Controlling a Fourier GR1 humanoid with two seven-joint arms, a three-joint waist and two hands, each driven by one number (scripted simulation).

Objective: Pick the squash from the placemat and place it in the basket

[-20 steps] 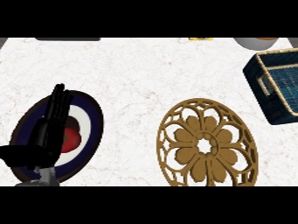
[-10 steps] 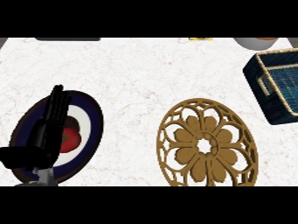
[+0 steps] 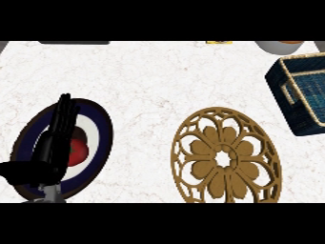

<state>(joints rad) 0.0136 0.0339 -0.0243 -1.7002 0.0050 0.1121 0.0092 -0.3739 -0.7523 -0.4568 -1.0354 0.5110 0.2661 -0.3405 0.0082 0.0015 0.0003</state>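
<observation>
The blue woven basket (image 3: 310, 93) with tan trim stands at the right edge, and its inside shows only blue weave. A gold openwork round placemat (image 3: 225, 156) lies at the centre front with nothing on it. No squash shows anywhere. My left hand (image 3: 44, 159) is open, its straight fingers pointing away from me over a round navy, white and red plate (image 3: 98, 138) at the front left. A red patch (image 3: 77, 150) shows beside the fingers at the plate's middle; I cannot tell whether it is an object or the plate's pattern. My right hand is out of view.
A white bowl (image 3: 280, 46), a small yellow item (image 3: 219, 42) and a grey flat object (image 3: 74, 42) sit along the far edge. White marble counter (image 3: 157, 81) stretches between the plate, the placemat and the basket.
My left hand has eased a touch lower over the plate. Nothing else has moved.
</observation>
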